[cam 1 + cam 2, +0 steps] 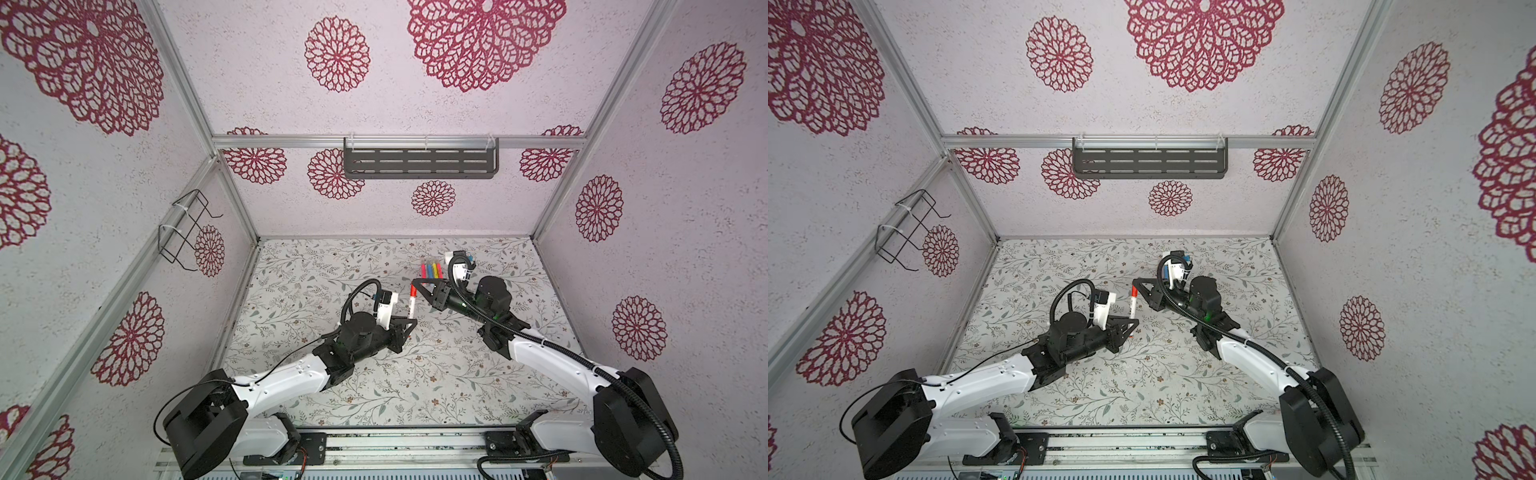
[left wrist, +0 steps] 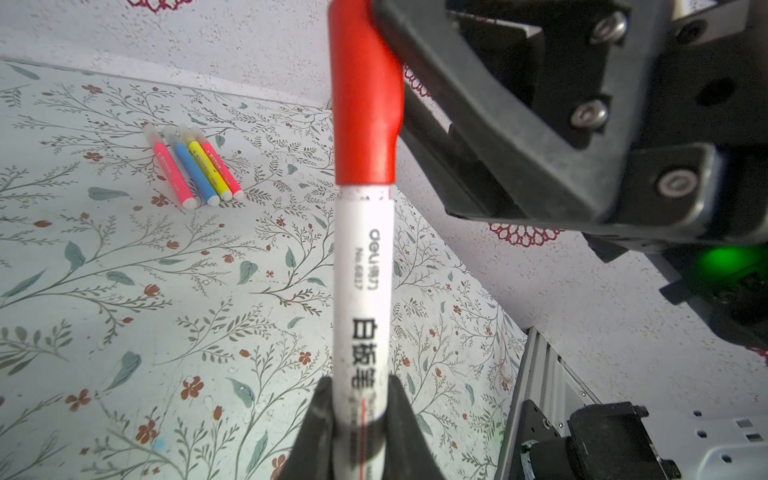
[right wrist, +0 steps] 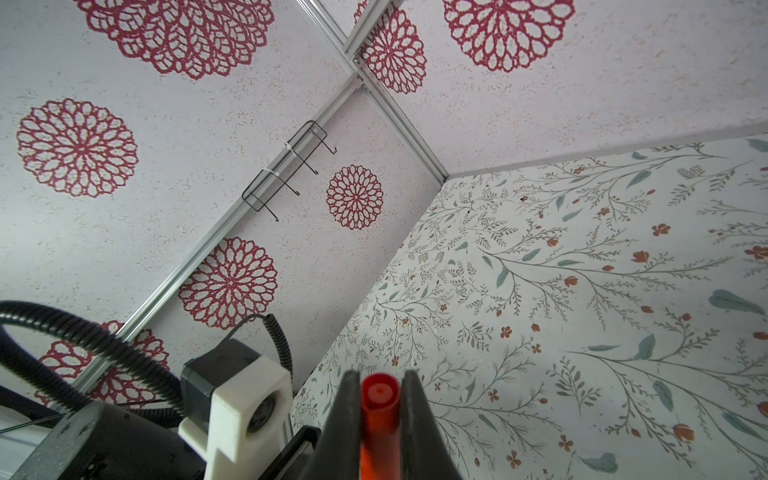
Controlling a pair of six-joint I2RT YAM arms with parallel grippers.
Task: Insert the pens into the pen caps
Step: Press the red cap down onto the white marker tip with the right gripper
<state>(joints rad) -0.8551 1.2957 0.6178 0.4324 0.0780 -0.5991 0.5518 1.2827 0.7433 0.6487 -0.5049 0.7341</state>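
Four pens (image 2: pixel 195 166) look capped, bunched on the far tabletop (image 2: pixel 124 299) | fifth pen (image 2: pixel 363 282) midair, left tool (image 2: pixel 360 419) clamped on barrel, right tool (image 3: pixel 380 399) clamped on cap (image 2: pixel 365 104) | capping step; next probably a straight squeeze along the pen till it seats

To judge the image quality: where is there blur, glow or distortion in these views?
Right wrist view: the right gripper and the red cap are blurred, the wall crisp. Left wrist view: a green light blooms softly; the four pens on the table look fairly sharp. Both top views: wide-angle, walls splaying outward.
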